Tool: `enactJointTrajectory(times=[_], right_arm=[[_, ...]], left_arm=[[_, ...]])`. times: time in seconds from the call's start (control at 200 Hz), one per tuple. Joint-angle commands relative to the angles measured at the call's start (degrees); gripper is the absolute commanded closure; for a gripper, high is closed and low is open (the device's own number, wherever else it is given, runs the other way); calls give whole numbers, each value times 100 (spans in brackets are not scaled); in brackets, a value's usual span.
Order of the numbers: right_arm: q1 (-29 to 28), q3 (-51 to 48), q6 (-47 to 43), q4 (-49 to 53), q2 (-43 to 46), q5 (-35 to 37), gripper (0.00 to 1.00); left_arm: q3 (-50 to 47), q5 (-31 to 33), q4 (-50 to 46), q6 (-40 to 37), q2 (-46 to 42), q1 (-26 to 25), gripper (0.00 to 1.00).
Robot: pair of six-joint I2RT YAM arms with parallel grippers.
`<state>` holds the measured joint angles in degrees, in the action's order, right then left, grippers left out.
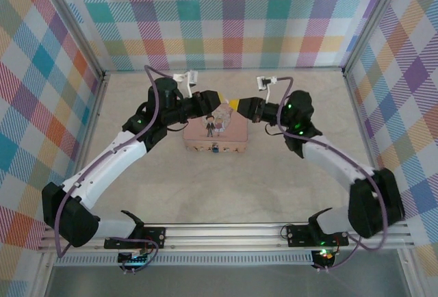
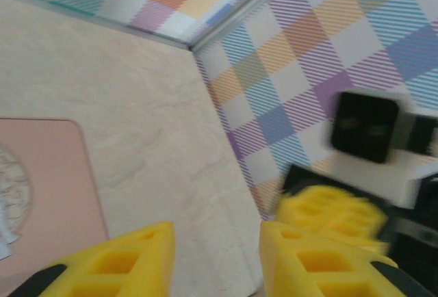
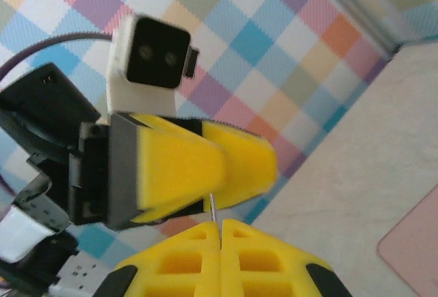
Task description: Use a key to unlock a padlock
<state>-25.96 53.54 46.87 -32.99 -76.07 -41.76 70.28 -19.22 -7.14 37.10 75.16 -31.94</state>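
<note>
Robot test rig in a lab, not a home. Landmark: pink tin (image 1: 215, 133), mid-table. Behind it & to both sides: checked-pattern walls (image 1: 233, 16) on metal frame posts (image 1: 79, 33), i.e. a closed booth. Under tin: pale stone-look table (image 1: 274, 187). Nearer than tin: metal rail (image 1: 226, 232) w/ left arm (image 1: 109, 167) & right arm (image 1: 342, 167) bolted on, purple cables (image 1: 61, 222); nearer still, small lit circuit board (image 1: 133, 259).
</note>
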Motion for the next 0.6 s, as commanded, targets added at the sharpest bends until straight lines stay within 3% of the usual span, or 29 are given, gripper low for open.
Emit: enactJointTrajectory(times=[0.0,0.155,0.28,0.47,0.595], right_arm=[[-113,742,-2751,3070,498,940,100],[-310,1473,-4192,4171,577,2454,100],[-564,1871,-5189,4269,481,3461,100],[-1022,1873,-6926,3360,218,4863,100],[-1390,1540,-8195,2098,-40,5862,100]], left_arm=[[-101,541,-482,32,-307,99,58],[-276,659,-625,275,-390,248,52],[-278,769,-717,397,-427,328,38],[20,726,-828,390,-228,347,35],[215,683,-826,346,-116,404,35]])
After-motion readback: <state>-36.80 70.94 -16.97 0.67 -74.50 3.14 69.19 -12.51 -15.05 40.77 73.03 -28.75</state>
